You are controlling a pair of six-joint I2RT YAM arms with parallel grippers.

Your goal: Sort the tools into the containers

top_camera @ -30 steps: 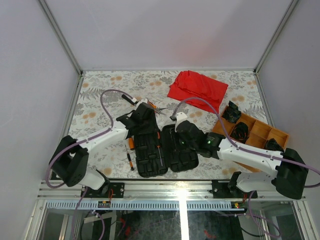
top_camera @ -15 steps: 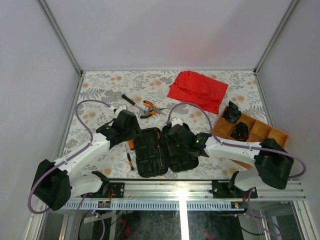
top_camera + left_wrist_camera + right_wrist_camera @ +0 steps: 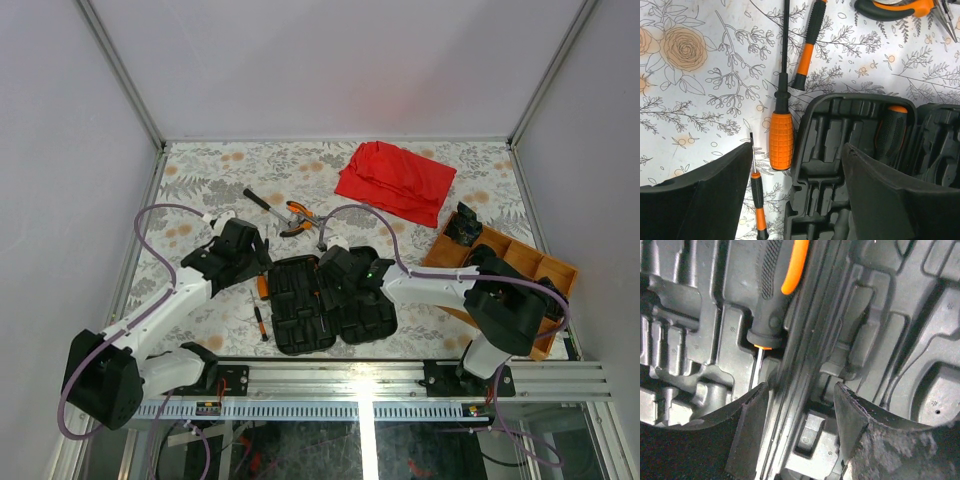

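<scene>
Mid-sort: the left tool [image 3: 796, 150] hangs wide and empty over an orange-handled screwdriver [image 3: 781, 140] lying just left of the open black case [image 3: 295, 310] on the counter [image 3: 200, 180], the right tool [image 3: 800, 390] less widely open and empty above a driver [image 3: 772, 280] already seated inside; next, it seems, the left must drop and close across that handle
</scene>
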